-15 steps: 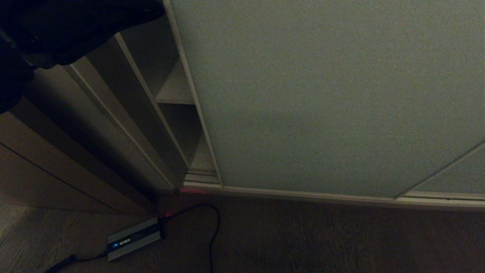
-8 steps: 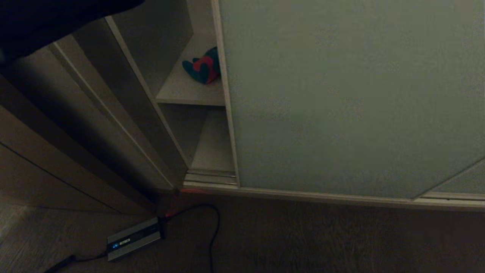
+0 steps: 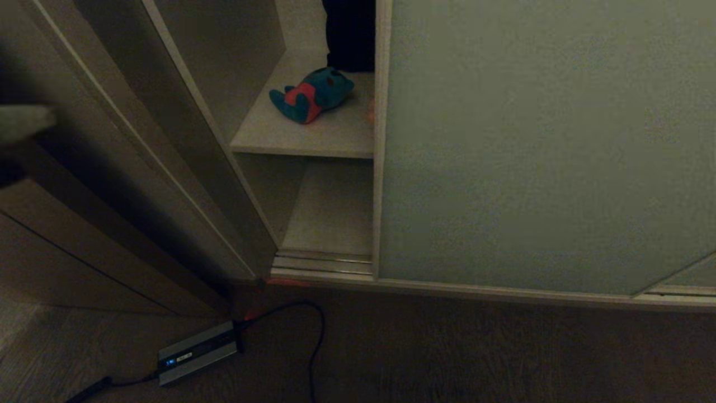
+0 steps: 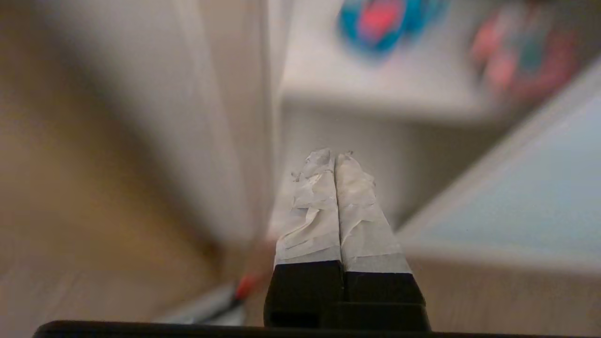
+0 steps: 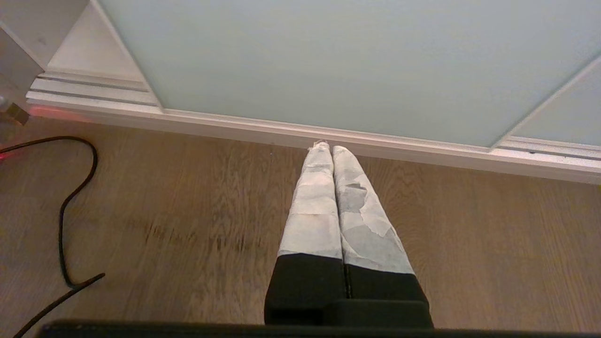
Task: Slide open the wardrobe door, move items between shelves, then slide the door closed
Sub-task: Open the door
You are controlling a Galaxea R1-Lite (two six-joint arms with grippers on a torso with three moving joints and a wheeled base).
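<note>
You are facing a dim room with a wood-grain floor (image 3: 447, 352), where a small grey box (image 3: 197, 351) with a lit blue mark and a black cable (image 3: 316, 336) lie in front of the wardrobe. The sliding wardrobe door (image 3: 531, 145) stands partly open: to the left of its cream edge you see the upper shelf (image 3: 302, 140), the lower shelf (image 3: 330, 218) beneath it, and the ribbed floor track (image 3: 321, 263) at the bottom. The teal plush toy (image 3: 312, 95) with the red belly lies on the upper shelf, just left of the door edge, with something dark hanging behind it. In the left wrist view a blurred pink plush toy (image 4: 512, 61) shows on the same shelf as the teal one, on the side towards the door. I judge the opening still too narrow for comfortable reaching, so push the door further along its track, pressing on the frame edge and not the panel, and keep the arm clear of the toys. Your left pincer (image 4: 334, 157) is closed, taped tips pressed together, holding nothing and touching nothing, out in front of the gap beside the door. Your right pincer (image 5: 327, 148) is also closed and empty, hanging over the floor just before the door's bottom rail.
</note>
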